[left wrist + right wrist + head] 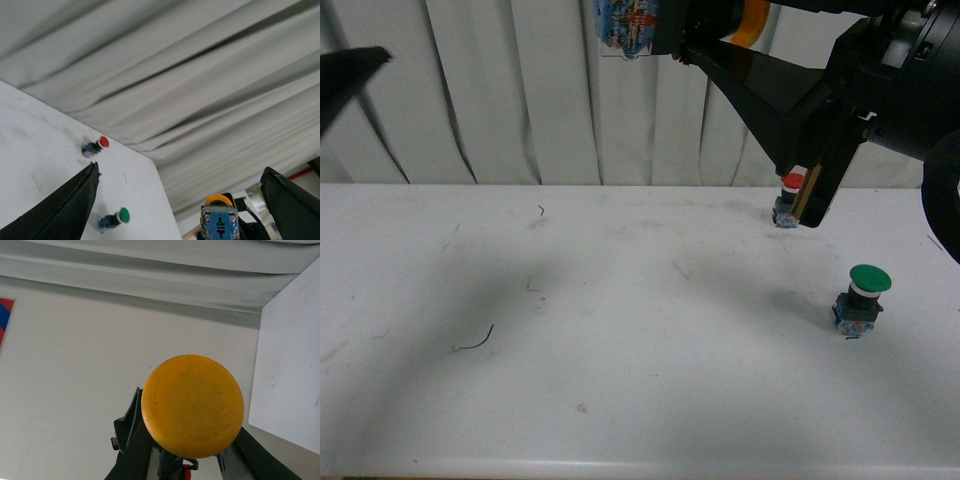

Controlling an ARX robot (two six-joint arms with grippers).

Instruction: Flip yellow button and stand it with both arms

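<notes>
One yellow button (192, 405) is clamped aloft in the right tool (188, 460).

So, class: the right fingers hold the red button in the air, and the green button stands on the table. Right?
No: they hold the yellow button, as the right wrist view shows; the green button does stand on the table.

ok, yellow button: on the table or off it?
Off. The right gripper clamps the yellow button in the air, clear of the table.
</notes>
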